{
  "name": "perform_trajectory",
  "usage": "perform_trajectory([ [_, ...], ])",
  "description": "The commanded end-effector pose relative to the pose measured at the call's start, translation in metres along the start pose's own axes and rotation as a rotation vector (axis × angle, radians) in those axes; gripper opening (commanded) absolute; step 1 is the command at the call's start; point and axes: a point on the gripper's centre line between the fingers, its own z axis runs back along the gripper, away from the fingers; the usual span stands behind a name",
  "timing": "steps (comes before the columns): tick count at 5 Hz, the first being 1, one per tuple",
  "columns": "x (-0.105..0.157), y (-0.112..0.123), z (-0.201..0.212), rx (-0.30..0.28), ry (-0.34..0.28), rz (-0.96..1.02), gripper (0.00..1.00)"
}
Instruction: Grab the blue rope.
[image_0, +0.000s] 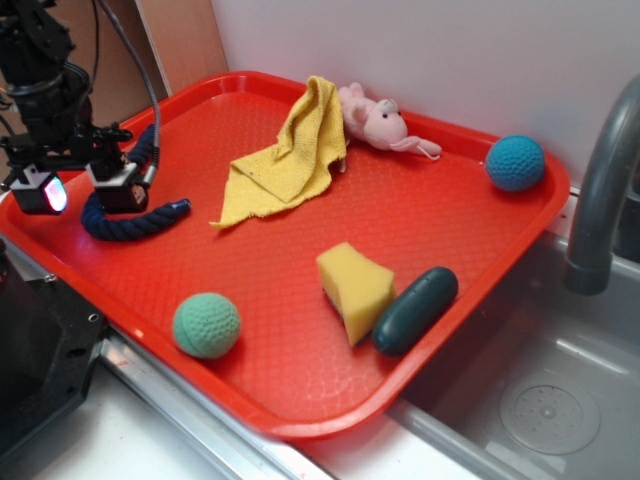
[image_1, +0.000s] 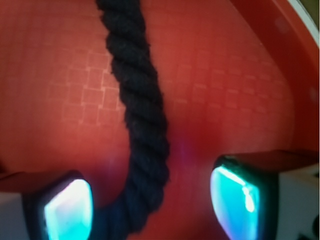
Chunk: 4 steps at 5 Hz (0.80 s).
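The blue rope (image_0: 125, 222) lies at the left side of the frame in the exterior view, on the red tray (image_0: 300, 380), bent in a curve with one end pointing toward the middle of the tray. In the wrist view the same rope (image_1: 142, 125) runs from the top of the frame down to the bottom, and it passes between the two fingers (image_1: 67, 210), nearer to the left one. The gripper (image_0: 85, 185) stands over the curved part of the rope, and its fingers are apart; nothing is clamped yet, and a clear gap stays on the right side of the rope.

The step in hand seems to be the closing on the rope. To do it well, I think the gripper should be low enough that the pads meet the thick middle of the cord and not only its top, because a twisted cord can roll out from a shallow pinch. The rope is off centre between the pads, so it may slide a little as they close; a slow closing would help.

The other things are well apart: a yellow cloth (image_0: 285, 160), a pink toy (image_0: 380, 125), a yellow sponge (image_0: 355, 288), a dark capsule (image_0: 415, 310), a green ball (image_0: 206, 325) and a blue ball (image_0: 515, 162).
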Motion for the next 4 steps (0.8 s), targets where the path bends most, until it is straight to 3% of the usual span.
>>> perform_trajectory([
  [1, 0.002, 0.003, -0.018, 0.029, 0.047, 0.004, 0.59],
  [2, 0.007, -0.001, -0.016, 0.034, 0.027, 0.037, 0.0],
  [3, 0.009, 0.0, -0.011, 0.031, 0.009, 0.005, 0.0],
  [4, 0.014, -0.009, 0.025, 0.085, -0.014, -0.227, 0.0],
])
